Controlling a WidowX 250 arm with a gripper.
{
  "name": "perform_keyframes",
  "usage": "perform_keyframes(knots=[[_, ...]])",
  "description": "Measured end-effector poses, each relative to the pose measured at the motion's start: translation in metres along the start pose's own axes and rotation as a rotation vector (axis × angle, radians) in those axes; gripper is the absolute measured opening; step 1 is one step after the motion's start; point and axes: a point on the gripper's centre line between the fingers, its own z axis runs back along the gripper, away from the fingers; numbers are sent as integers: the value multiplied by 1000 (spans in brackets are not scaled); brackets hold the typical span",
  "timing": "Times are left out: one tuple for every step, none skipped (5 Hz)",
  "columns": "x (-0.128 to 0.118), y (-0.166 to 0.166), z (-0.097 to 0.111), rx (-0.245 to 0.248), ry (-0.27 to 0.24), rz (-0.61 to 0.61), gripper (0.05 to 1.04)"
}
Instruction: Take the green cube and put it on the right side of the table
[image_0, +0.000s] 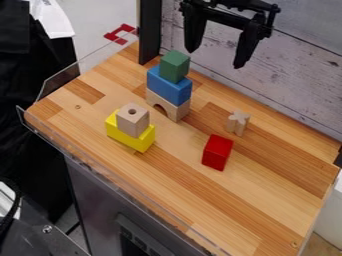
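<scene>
1. Camera view: my claw (215, 59) hangs top right, spread apart.
2. I see the green cube (174, 66) atop a blue block (169, 86) on a wooden arch (182, 110).
3. Nearby: yellow block (138, 143) under a holed block (133, 123), red block (217, 152), cross-shaped piece (238, 123).

Cam. view, all visible surfs. inspected: no legible txt, labels, brand names, nos. or signs.
</scene>
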Motion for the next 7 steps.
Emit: perform_keyframes(knots=[[0, 1, -10, 6, 35, 3, 1001], [6, 15, -10, -11, 26, 24, 1001], [13, 47, -8, -34, 9, 96, 1001], [16, 68, -3, -10, -7, 131, 1001], [15, 88, -3, 0, 10, 138, 1001], [16, 92, -18, 9, 69, 123, 1001], [10, 91, -26, 10, 101, 110, 1001]])
